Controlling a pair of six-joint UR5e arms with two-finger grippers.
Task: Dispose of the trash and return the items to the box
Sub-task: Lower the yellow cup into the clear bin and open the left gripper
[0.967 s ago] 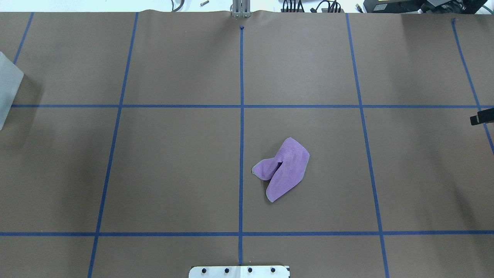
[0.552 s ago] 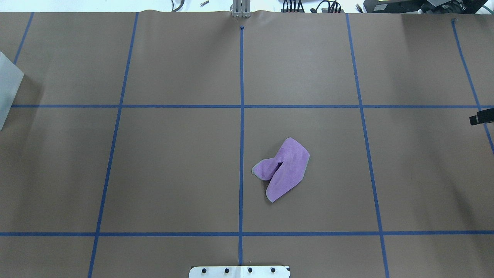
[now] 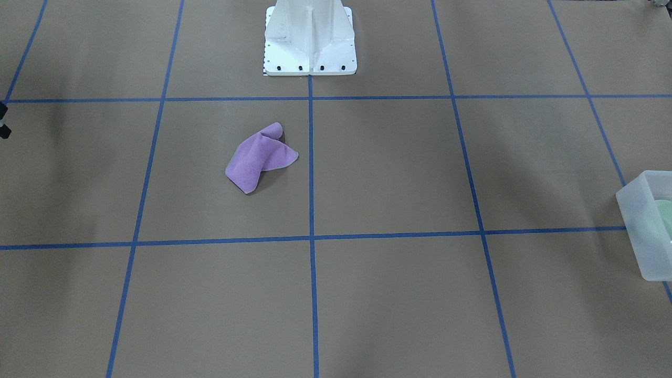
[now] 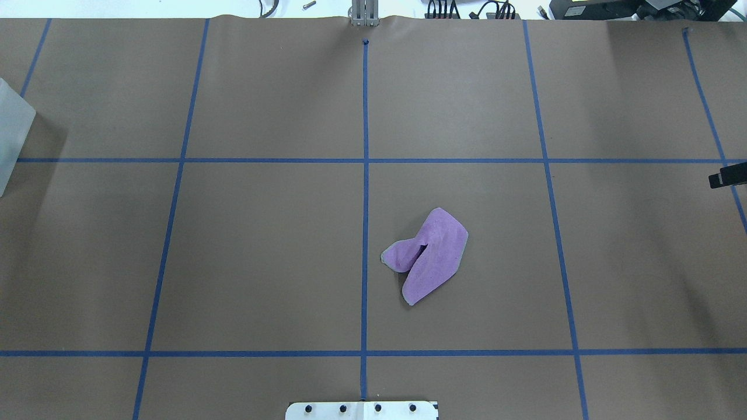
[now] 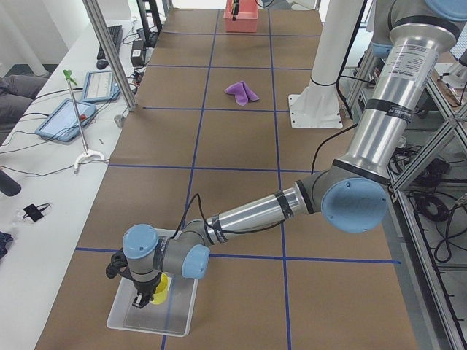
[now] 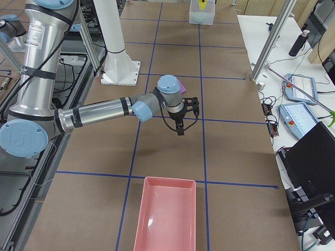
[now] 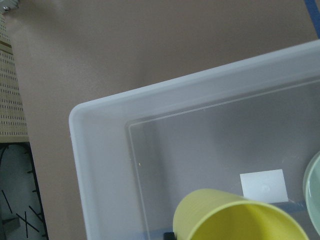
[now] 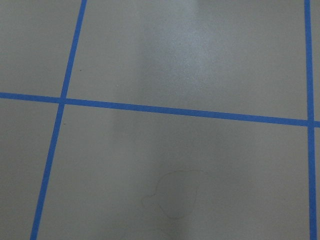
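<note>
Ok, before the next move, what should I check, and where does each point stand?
1. Bowl inside the bin: ok.
2. Yellow cup over the bin's inside: ok.
3. Left gripper let go of the cup: cannot tell.
4. Purple cloth put away: not ok, it lies on the table.
5. Right gripper apart from the cloth: ok.
6. Right gripper open: cannot tell.
</note>
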